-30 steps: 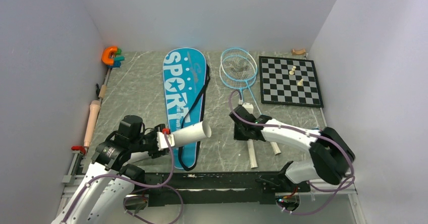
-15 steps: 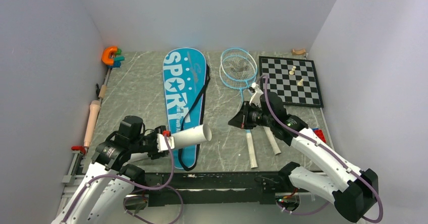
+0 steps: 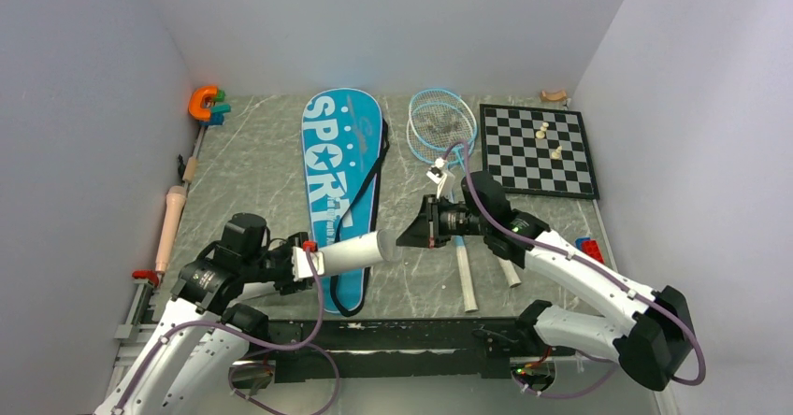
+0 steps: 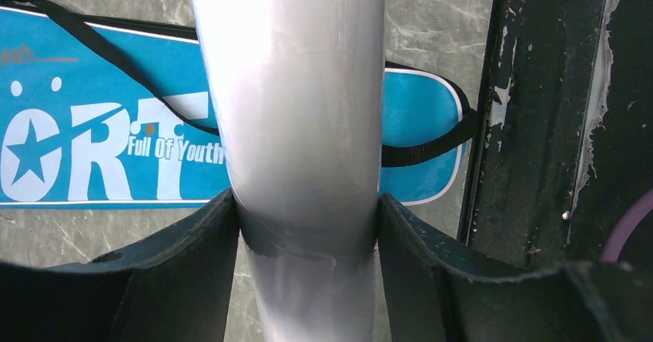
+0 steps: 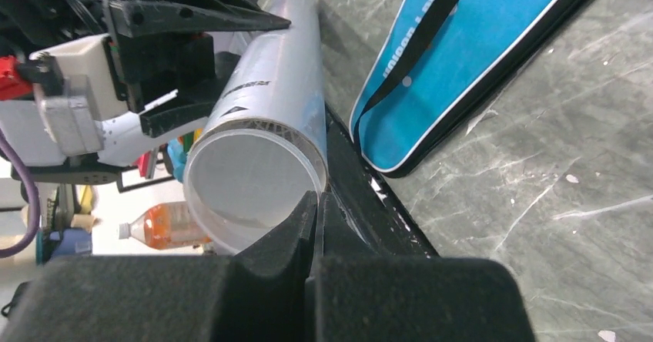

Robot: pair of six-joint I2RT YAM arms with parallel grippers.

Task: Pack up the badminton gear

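Observation:
My left gripper is shut on the long white tube and holds it tilted, its open end raised, above the lower end of the blue "SPORT" bag. In the left wrist view both fingers clamp the tube over the bag. My right gripper is at the tube's mouth, pinched shut on the rim of a clear cap that sits against the tube's end. Two light-blue rackets lie right of the bag, with their white handles below my right arm. No shuttlecock shows.
A chessboard with a few pieces lies at the back right. An orange clamp sits at the back left, and a wooden handle lies along the left edge. A black rail runs along the near edge.
My right gripper has risen from beside the racket handles and swung left to the tube's open end, where the cap now covers the mouth. The left gripper and tube have held still.

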